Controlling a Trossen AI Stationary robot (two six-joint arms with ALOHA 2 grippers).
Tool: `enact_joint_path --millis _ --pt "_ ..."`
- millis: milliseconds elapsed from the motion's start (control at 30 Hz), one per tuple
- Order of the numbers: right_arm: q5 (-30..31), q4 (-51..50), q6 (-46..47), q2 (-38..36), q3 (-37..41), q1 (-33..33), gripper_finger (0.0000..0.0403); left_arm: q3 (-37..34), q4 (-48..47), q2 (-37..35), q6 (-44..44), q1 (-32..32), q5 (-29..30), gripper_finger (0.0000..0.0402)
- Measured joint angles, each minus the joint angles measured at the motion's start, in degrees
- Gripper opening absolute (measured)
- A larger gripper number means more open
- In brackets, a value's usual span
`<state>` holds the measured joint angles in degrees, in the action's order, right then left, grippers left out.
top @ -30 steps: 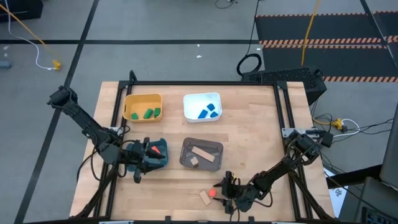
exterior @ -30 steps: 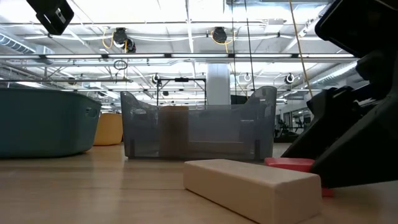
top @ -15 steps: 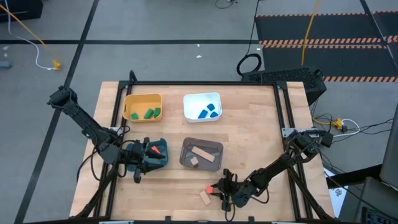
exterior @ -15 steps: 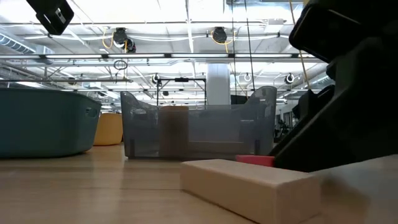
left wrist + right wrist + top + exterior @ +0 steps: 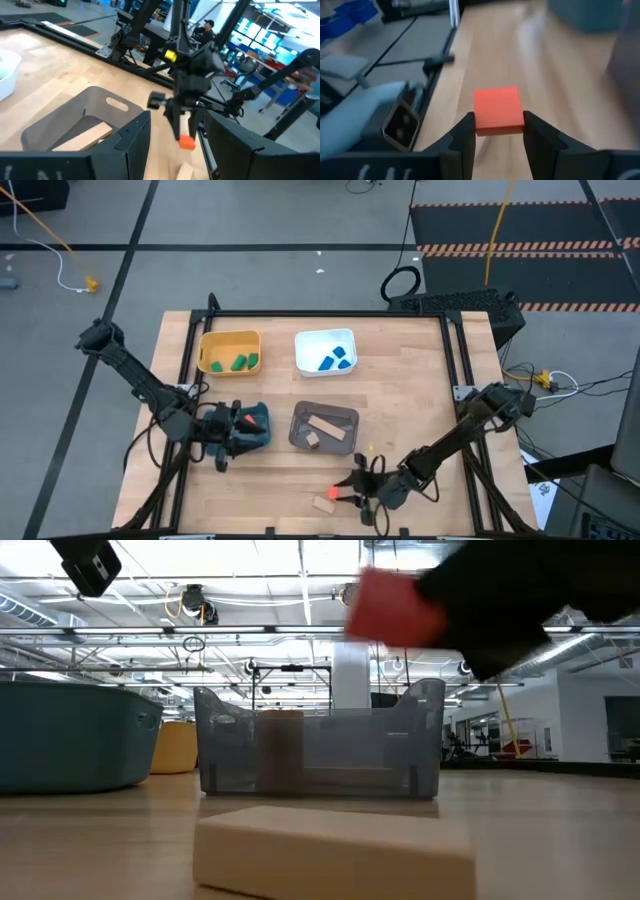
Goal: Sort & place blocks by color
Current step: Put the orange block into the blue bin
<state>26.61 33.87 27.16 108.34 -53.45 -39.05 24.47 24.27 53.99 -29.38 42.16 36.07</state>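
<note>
On the wooden surface (image 5: pixel 400 420), near its front edge, the right gripper (image 5: pixel 497 135) has lifted the red-orange cube (image 5: pixel 498 110), fingers pinching it; teal bin (image 5: pixel 256 426) next. Left fingers: cannot tell.

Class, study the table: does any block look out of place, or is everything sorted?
One tan block lies loose on the bare table near the front edge, outside the grey bin that holds the other tan pieces. The red-orange block is no stray: the right gripper holds it lifted.
</note>
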Motion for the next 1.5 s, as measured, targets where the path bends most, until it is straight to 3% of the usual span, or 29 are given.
enact_joint_path --millis 367,633,800,1000,1267,1500 --pt "10.9 0.5 -28.7 -10.0 0.0 7.8 0.0114 0.0 0.0 0.4 -3.3 -5.2 0.0 0.0186" --pt "10.8 1.6 -36.8 -10.9 0.0 17.9 0.0114 0.0 -0.1 0.4 -7.3 -12.0 0.0 0.0187" --pt "4.8 4.1 -38.7 -10.9 0.0 22.2 0.0114 0.0 -0.2 0.4 -6.5 -14.9 0.0 0.0196" --pt "-2.8 10.2 -45.3 -10.9 0.0 25.3 0.0114 0.0 1.1 4.4 -8.7 -19.5 -1.9 0.0247" --pt "-2.8 10.8 -52.6 -10.9 0.0 27.9 0.0121 0.6 13.0 11.7 -8.6 -23.9 -5.1 0.0303" --pt "-2.8 10.8 -57.1 -10.9 0.0 28.9 0.012 4.0 13.8 17.6 -10.0 -25.6 -5.2 0.0299"
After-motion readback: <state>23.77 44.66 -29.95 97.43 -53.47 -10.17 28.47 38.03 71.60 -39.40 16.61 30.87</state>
